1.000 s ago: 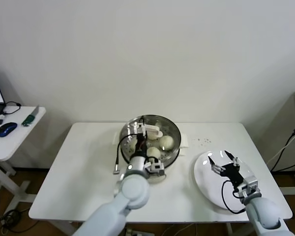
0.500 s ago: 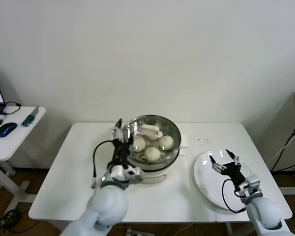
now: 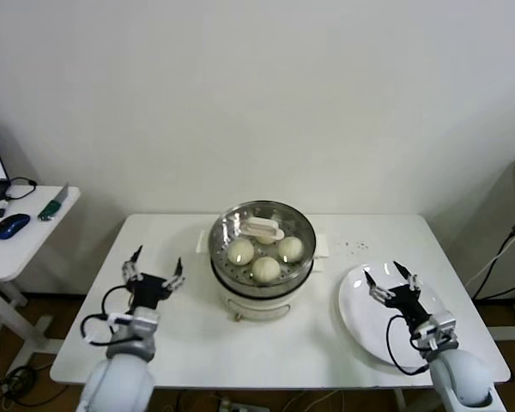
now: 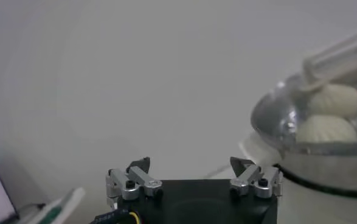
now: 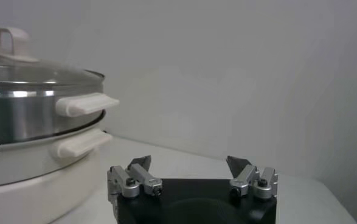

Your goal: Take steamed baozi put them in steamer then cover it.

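We note a glossy glass cover (image 3: 262, 232), shiny steel steamer (image 3: 259, 276), smooth matt baozi (image 3: 266, 269), matt white bench (image 3: 180, 330).

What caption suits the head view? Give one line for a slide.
Glass cover on steamer, baozi inside; left tool and right tool open.

plain white wall (image 3: 257, 94), white side desk (image 3: 26, 232)

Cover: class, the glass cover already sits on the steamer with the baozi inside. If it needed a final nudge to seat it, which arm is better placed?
Probably left. The left gripper, open and empty, hangs beside the steamer near the cover. The right gripper, also open, hovers farther off over the plate.
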`<state>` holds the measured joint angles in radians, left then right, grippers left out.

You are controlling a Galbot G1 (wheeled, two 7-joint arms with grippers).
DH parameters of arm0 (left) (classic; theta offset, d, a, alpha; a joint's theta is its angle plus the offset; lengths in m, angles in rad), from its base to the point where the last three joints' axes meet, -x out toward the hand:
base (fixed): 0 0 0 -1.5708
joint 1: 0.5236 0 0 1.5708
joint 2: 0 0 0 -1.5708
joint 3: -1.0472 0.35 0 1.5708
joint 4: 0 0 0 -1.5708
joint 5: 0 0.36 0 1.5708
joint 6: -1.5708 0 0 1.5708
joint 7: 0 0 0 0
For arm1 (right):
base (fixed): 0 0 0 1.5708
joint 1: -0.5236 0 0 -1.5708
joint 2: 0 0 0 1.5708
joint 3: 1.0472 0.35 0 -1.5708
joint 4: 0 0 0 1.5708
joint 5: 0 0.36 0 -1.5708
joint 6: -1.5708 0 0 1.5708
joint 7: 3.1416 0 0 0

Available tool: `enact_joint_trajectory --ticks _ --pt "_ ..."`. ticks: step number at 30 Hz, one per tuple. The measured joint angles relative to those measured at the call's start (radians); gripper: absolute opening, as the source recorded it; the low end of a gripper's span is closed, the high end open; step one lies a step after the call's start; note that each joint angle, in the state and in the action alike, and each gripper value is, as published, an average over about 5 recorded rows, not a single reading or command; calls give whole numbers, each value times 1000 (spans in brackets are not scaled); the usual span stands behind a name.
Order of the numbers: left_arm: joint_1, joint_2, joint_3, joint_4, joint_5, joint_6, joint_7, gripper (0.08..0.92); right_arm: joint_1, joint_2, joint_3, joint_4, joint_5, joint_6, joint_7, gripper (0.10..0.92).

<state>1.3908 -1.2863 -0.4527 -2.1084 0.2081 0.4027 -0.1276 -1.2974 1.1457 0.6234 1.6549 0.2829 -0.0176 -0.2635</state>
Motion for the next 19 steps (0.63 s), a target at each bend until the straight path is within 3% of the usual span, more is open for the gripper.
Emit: enact_joint_trajectory --ticks 8,19 --pt "87 -56 -138 72 -195 -259 32 823 -29 13 21 8 0 28 -16 823" --pt "146 -86 -192 117 -251 -392 60 823 -53 28 29 28 1 50 -20 823"
